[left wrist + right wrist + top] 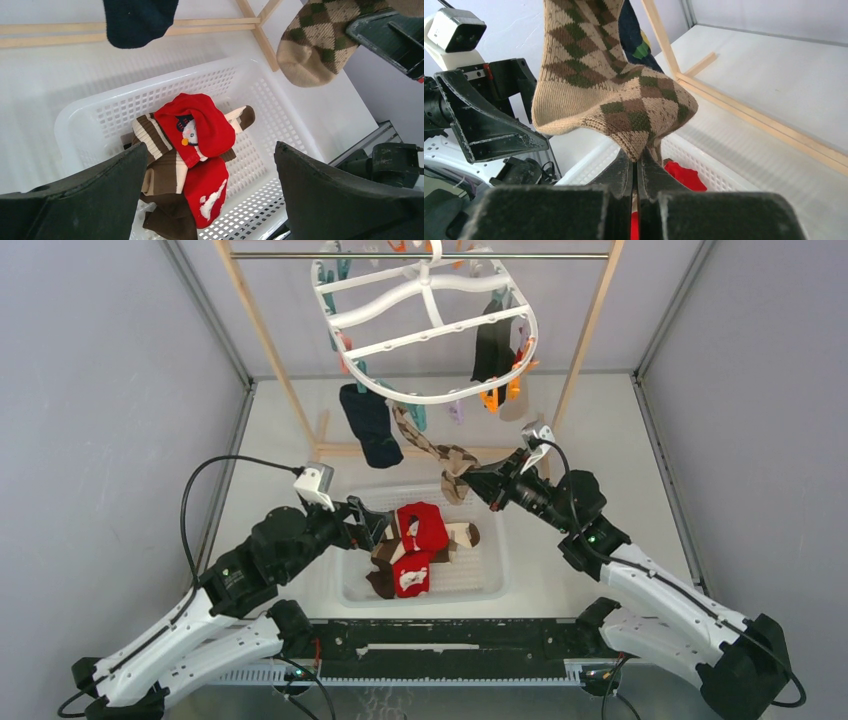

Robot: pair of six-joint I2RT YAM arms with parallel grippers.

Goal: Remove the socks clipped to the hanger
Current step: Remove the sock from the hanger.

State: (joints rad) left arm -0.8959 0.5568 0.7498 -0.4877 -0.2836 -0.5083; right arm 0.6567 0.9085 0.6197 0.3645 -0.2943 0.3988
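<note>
The white oval hanger (430, 335) hangs from the metal rod at the top. A navy sock (370, 425), a black sock (492, 345) and a tan argyle sock (430, 452) hang from its clips. My right gripper (472, 480) is shut on the argyle sock's foot (624, 100) and stretches it down over the basket; it also shows in the left wrist view (320, 40). My left gripper (375, 525) is open and empty above the basket's left side. Red socks (200, 130) and brown striped socks (160, 160) lie in the basket.
The white perforated basket (490, 585) stands between the arms. The wooden rack's base bars (200, 22) run behind it, its uprights (262, 335) at both sides. Orange and teal clips (500, 395) dangle from the hanger. Grey walls close in both sides.
</note>
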